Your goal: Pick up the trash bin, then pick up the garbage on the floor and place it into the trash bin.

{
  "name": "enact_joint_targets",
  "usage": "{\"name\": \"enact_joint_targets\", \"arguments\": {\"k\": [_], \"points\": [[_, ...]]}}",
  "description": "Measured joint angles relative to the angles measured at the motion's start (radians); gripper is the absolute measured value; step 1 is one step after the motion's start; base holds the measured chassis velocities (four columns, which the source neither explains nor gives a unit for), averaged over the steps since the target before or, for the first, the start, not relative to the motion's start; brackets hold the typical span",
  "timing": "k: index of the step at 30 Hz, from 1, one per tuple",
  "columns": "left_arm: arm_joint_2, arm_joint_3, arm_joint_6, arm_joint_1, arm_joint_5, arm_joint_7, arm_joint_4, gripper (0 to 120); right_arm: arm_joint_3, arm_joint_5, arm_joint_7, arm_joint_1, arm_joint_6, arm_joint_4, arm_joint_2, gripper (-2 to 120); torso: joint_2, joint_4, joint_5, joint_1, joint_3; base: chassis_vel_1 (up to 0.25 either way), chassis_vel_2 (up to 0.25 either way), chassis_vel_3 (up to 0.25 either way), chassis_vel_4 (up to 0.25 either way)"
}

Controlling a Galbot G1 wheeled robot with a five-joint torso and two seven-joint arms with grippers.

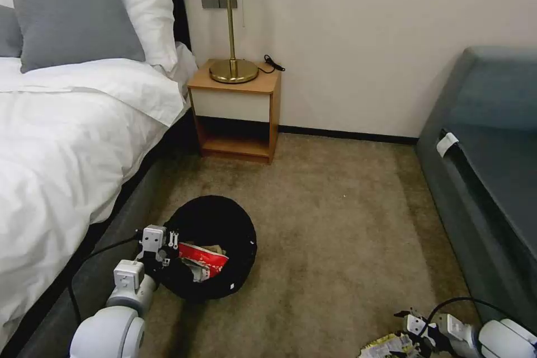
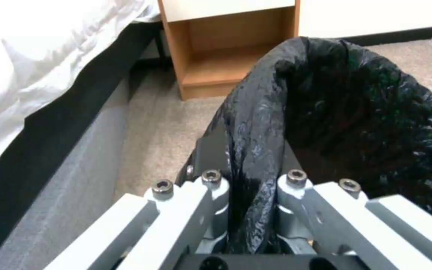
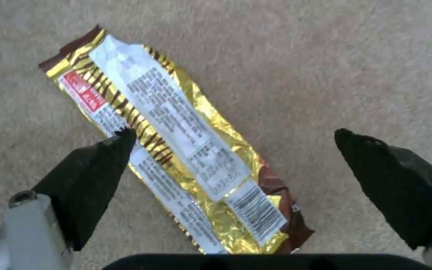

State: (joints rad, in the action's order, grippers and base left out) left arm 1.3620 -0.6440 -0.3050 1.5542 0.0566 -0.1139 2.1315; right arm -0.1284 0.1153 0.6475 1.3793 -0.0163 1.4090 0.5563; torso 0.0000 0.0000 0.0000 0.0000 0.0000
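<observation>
Nearest, the right gripper (image 3: pixel 231 142) is hovering with its fingers spread wide over the gold-and-black snack wrapper (image 3: pixel 176 138), which is lying flat on the carpet (image 1: pixel 347 235). Farther off, beside the bed (image 1: pixel 61 140), the left gripper (image 2: pixel 248 187) is pinching the bag-covered rim of the trash bin (image 1: pixel 210 246), with a red-and-white packet (image 1: pixel 202 258) sitting inside
</observation>
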Motion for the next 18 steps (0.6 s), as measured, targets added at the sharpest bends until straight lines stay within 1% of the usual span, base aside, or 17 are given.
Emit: {"name": "enact_joint_targets", "arguments": {"k": [13, 18], "points": [[-0.001, 0.001, 0.000, -0.001, -0.002, -0.007, -0.001, 7, 0.075, 0.009, 0.026, -0.063, -0.006, -0.056, 0.005, 100, 0.000, 0.0000, 0.0000, 0.000, 0.000, 0.000, 0.000, 0.000, 0.000], [-0.001, 0.000, -0.002, -0.002, -0.002, -0.008, 0.000, 7, 0.083, 0.009, 0.031, -0.072, -0.009, -0.071, 0.006, 100, 0.000, 0.0000, 0.0000, 0.000, 0.000, 0.000, 0.000, 0.000, 0.000]]}}
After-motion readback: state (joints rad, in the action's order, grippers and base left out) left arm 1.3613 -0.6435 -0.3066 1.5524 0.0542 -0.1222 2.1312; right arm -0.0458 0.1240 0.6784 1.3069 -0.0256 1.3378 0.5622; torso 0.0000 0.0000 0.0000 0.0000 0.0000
